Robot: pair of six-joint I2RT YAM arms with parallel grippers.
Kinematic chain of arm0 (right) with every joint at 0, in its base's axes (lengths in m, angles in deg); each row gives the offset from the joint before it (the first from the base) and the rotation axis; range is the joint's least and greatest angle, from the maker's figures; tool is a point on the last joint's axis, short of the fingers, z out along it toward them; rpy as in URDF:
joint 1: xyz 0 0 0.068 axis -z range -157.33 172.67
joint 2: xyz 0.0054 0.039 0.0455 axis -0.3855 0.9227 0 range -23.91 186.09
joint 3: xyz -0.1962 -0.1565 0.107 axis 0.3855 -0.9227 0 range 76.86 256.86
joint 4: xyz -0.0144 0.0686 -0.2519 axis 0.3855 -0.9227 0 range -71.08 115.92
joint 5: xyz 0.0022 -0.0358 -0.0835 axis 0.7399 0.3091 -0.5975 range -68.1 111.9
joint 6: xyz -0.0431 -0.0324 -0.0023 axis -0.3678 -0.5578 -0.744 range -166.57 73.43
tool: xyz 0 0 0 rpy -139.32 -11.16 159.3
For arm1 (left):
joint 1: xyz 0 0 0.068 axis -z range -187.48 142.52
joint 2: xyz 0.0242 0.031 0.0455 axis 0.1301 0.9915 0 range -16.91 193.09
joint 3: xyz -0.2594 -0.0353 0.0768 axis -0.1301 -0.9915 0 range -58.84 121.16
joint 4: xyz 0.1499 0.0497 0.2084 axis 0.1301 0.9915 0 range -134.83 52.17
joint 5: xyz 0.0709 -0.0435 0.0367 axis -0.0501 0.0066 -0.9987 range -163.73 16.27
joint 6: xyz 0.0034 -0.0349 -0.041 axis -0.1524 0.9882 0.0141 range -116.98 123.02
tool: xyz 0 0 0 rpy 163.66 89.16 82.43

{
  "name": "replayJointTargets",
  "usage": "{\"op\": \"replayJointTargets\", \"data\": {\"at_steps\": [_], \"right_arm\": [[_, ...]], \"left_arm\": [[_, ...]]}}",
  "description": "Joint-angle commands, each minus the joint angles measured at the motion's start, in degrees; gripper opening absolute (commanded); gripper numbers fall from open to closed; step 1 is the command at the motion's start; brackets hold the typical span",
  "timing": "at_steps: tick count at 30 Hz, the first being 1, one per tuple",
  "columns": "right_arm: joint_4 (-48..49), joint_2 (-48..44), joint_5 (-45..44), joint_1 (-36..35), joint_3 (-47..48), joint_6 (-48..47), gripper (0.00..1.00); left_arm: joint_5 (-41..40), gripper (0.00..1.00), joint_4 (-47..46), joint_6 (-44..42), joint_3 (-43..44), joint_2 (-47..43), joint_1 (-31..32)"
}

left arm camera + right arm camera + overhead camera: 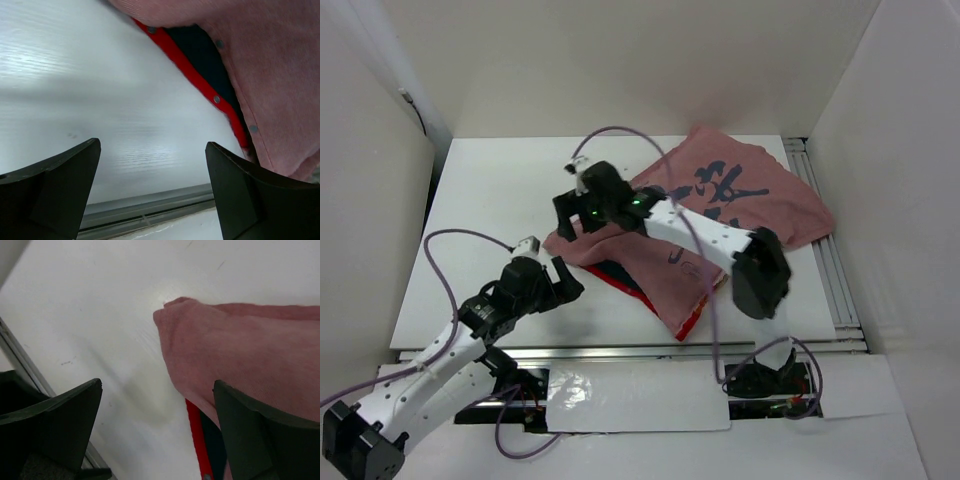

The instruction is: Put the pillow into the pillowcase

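The pillowcase lies rumpled across the middle and back right of the table, dull pink side up with dark blue marks. Its red snap-studded hem shows at the near corner beside a dark opening. The pillow is hidden. My right gripper hovers open over the cloth's left corner. In the right wrist view that gripper has nothing between its fingers, with the pink cloth just past one finger. My left gripper is open and empty over bare table, left of the red hem.
A metal rail runs along the table's near edge and another along its right side. White walls enclose the table on the left, back and right. Purple cables loop over both arms.
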Motion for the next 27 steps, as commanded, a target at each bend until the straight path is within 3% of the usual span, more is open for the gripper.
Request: {"op": "replayJointTargets", "data": {"at_steps": [1, 7, 13, 16, 18, 23, 27], "right_arm": [[5.61, -15.92, -10.16, 6.21, -12.44, 2.10, 0.99], [4.03, -34.48, -14.91, 21.07, -35.67, 8.61, 0.99], [3.50, -42.93, -13.70, 28.91, -46.78, 9.14, 0.99], [3.50, -41.62, -8.61, 30.94, -49.77, 8.62, 0.99], [4.03, -40.48, -6.22, 31.56, -51.44, 7.31, 0.99], [9.54, -34.68, 2.90, 28.05, -52.59, 5.98, 0.98], [12.20, -27.92, 7.93, 23.22, -45.94, 5.45, 0.96]], "left_arm": [[6.69, 0.99, -9.12, -5.36, 2.31, 3.67, 2.10], [8.53, 0.98, -23.44, -6.85, 1.78, 10.17, 5.36], [13.36, 0.84, -35.05, -6.68, 9.32, 29.84, 5.88], [12.84, 0.75, -35.07, -7.20, 16.25, 40.81, 5.88], [8.39, 0.70, -34.01, -6.16, 19.26, 45.41, 5.88], [8.00, 0.70, -36.30, -7.64, 28.13, 55.34, -0.34], [8.62, 0.70, -35.68, -10.97, 39.73, 66.83, -5.27]]}}
